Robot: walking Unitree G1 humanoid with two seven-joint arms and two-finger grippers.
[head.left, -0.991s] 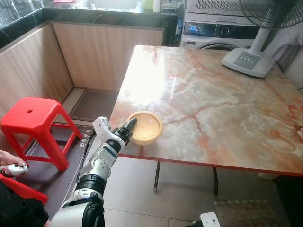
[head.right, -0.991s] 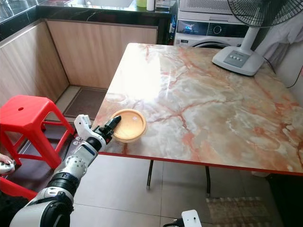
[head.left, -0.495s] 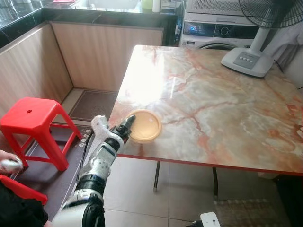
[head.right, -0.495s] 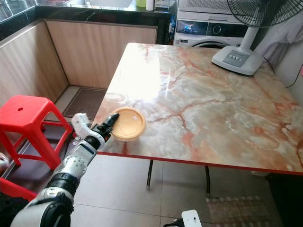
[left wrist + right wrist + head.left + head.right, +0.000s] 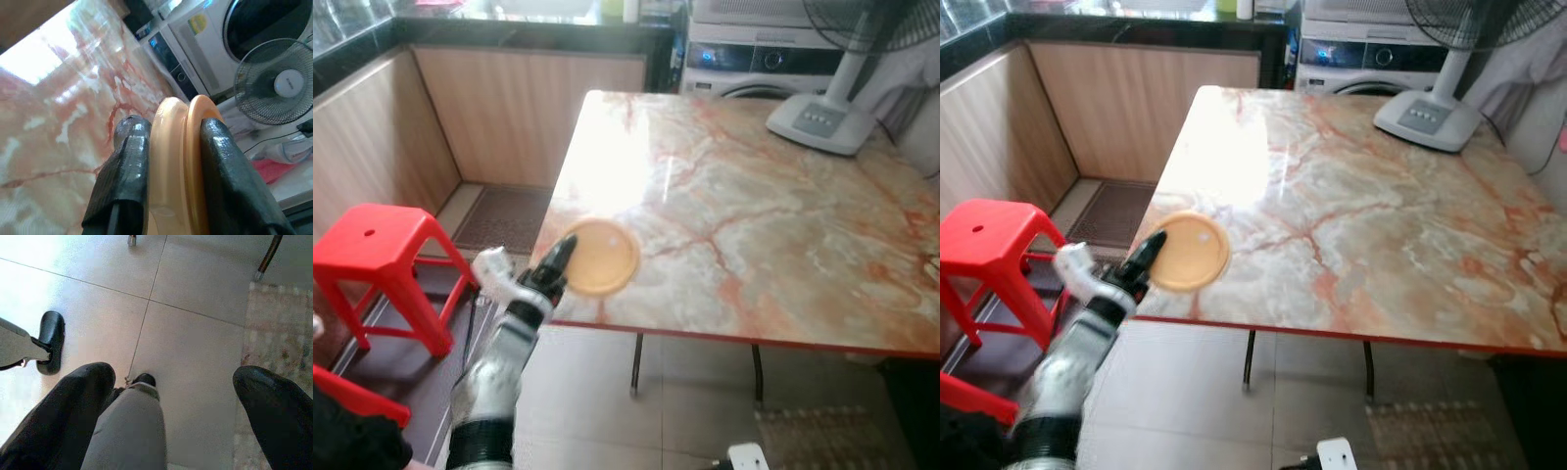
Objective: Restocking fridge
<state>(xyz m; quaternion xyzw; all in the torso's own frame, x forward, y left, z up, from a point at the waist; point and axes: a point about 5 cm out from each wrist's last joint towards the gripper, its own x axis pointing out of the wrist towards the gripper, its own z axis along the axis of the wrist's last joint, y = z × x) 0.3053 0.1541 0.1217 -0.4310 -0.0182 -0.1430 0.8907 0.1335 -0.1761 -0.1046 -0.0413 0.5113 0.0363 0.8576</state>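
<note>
A shallow orange bowl (image 5: pixel 599 257) is tipped up at the near left corner of the marble table (image 5: pixel 744 196), its round face turned toward me. My left gripper (image 5: pixel 557 264) is shut on the bowl's rim; in the left wrist view the rim (image 5: pixel 178 161) sits pinched between the two black fingers (image 5: pixel 124 171). My right gripper (image 5: pixel 171 421) hangs low over the tiled floor with its fingers wide apart and nothing between them.
A red plastic stool (image 5: pixel 382 255) stands on the floor to the left. A white fan base (image 5: pixel 818 122) sits at the table's far right, a washing machine (image 5: pixel 754 59) behind it. Wooden cabinets (image 5: pixel 509 108) line the back left. A rug (image 5: pixel 279 347) lies by the table leg.
The bowl has been lifted from lying flat on the table and tilted up on edge in my left gripper. The arm has drawn back and left; the camera has shifted slightly.
</note>
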